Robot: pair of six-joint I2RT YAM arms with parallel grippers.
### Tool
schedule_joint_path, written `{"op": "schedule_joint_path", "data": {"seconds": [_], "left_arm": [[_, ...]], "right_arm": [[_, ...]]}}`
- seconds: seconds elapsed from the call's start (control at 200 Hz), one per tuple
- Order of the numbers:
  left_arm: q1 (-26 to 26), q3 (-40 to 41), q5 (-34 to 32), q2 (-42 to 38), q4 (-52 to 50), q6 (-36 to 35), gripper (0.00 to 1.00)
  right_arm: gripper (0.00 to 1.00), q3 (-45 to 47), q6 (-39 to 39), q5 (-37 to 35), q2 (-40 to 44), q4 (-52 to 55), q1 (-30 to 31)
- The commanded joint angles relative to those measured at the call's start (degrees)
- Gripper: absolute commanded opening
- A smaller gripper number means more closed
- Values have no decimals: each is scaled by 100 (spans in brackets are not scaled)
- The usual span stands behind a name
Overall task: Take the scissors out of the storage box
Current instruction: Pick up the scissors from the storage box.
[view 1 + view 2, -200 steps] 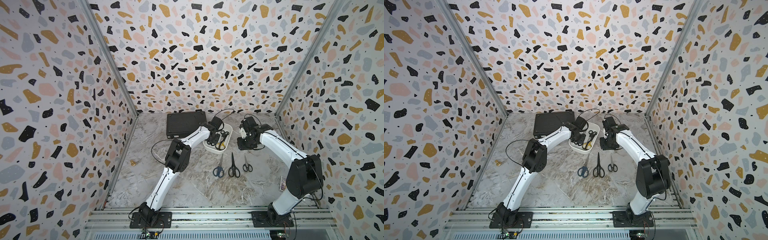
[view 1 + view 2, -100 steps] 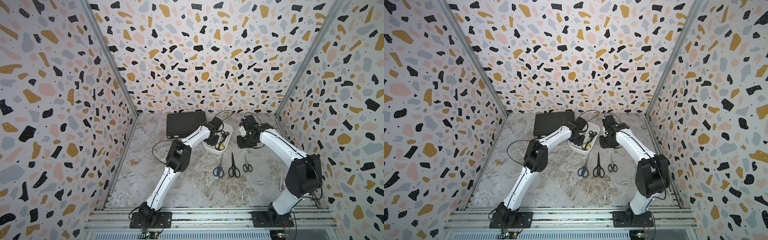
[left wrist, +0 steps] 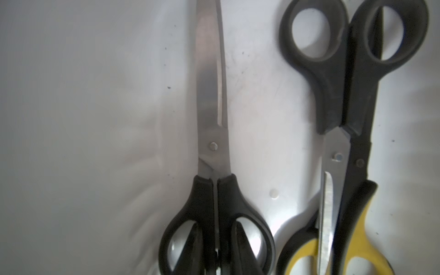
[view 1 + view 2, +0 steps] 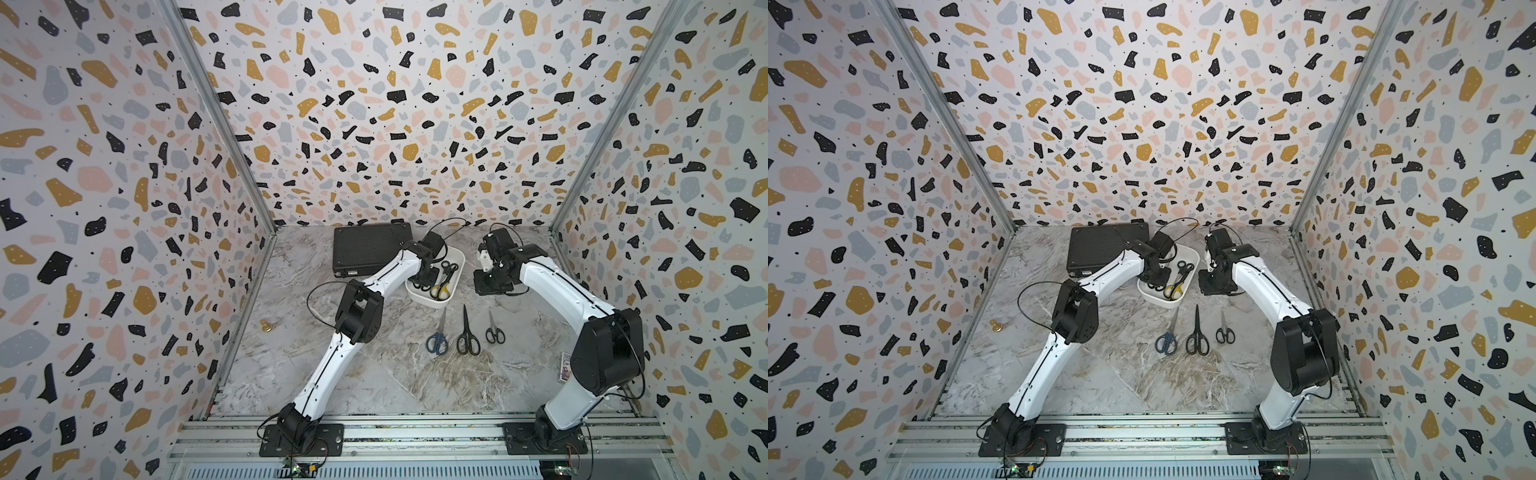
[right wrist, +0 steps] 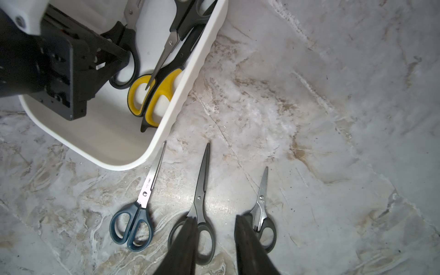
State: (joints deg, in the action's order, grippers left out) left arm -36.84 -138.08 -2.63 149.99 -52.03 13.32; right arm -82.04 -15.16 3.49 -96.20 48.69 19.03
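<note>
The white storage box lies at mid-back and holds three pairs of scissors. My left gripper reaches into it. Its fingers pass through both loops of the black-handled scissors and press on the inner handle bars. Beside them lie the yellow-and-black scissors and a smaller black-handled pair. On the table lie blue-grey scissors, long black scissors and small black-handled scissors. My right gripper hangs open and empty, right of the box.
A flat black ribbed case lies behind the box on the left. A small brass object sits near the left wall. A small card lies by the right arm's base. Patterned walls close in three sides.
My left gripper's fingers have drawn together on the black-handled scissors' handles inside the box. The right arm has shifted slightly back. The scissors on the table have not moved.
</note>
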Motion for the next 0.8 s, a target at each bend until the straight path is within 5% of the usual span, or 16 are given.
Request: {"op": "schedule_joint_path", "data": {"seconds": [0.0,0.19,0.495,0.796], "left_arm": [[27,235,200,-255,309,121,9],[23,513,388,-1158,1076,324,7],[28,2040,691,-2992,1896,887,7],[-93,5698,653,-5596,1684,1183,7]], "right_arm": [[33,-241,47,47,104,162,-61],[33,-200,73,5,127,156,-74],[33,-268,127,-59,146,125,-151],[33,-293,91,3,63,-68,-189]]}}
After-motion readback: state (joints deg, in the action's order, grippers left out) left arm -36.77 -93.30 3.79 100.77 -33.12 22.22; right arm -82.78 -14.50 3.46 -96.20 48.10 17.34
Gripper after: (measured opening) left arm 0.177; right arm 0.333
